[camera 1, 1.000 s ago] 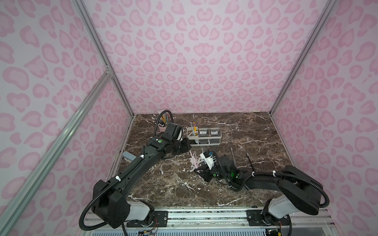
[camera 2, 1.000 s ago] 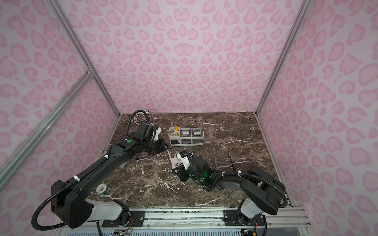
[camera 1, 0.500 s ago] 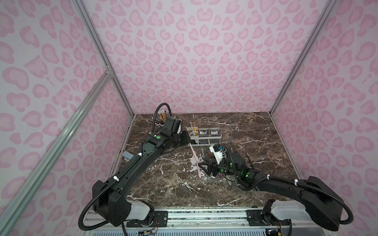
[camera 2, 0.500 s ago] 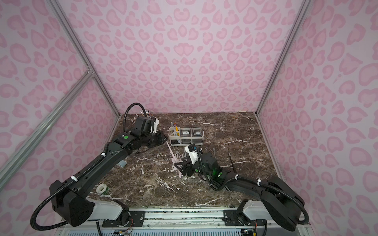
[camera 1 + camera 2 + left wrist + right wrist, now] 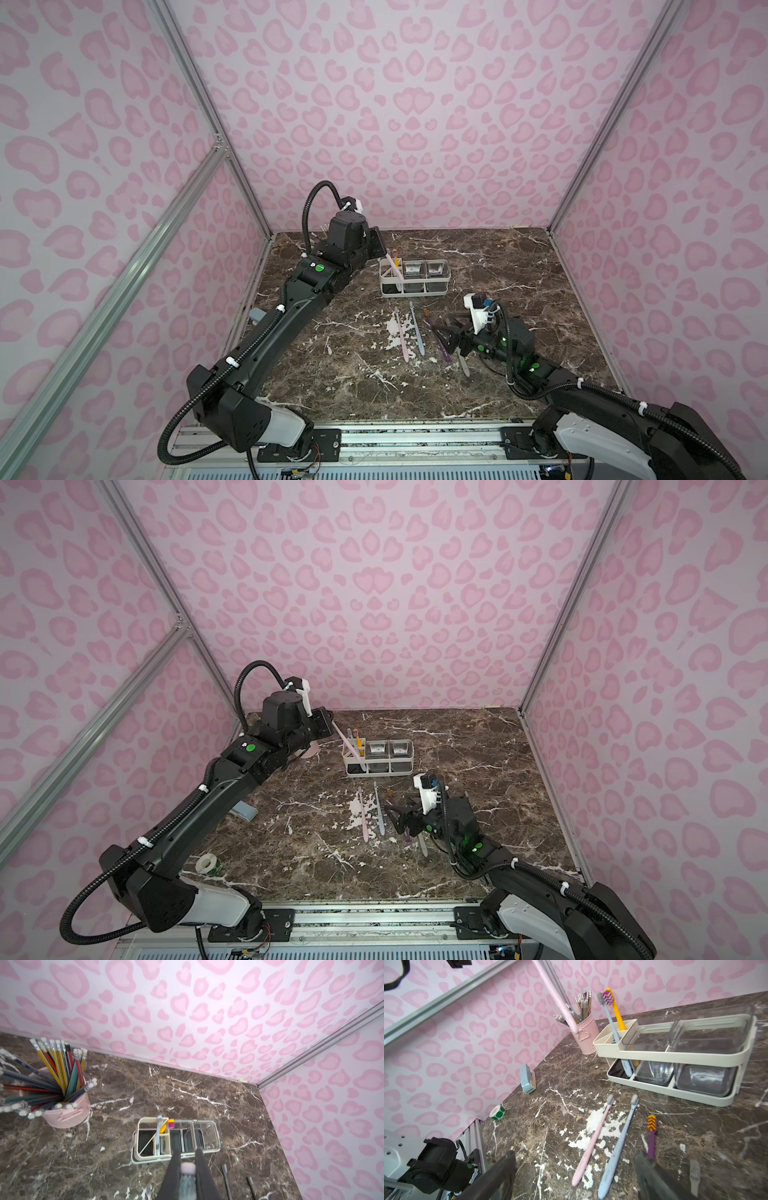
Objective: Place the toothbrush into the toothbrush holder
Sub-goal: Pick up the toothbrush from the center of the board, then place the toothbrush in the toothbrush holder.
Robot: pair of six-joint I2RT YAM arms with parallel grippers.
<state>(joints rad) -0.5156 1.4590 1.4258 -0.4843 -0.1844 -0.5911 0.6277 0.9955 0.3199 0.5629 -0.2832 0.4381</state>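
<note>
A thin pink toothbrush (image 5: 348, 746) hangs slanted, handle downward, at the slotted end of the white toothbrush holder (image 5: 415, 293). Its tip seems just outside the slots, though this is not certain. The left gripper (image 5: 187, 1155) is clamped on its head end. The brush looks light, stiff and smooth, so it would likely swivel in a pinch. A hold near the head leaves the long handle free to enter. The right gripper (image 5: 575, 1159) gapes empty in front of the holder, over several spare toothbrushes (image 5: 616, 1147) lying flat. The dark marble table (image 5: 519, 270) looks hard and slick. Pink spotted walls (image 5: 415, 124) stand behind the holder, and a pencil cup (image 5: 68, 1111) stands near its slotted end.
</note>
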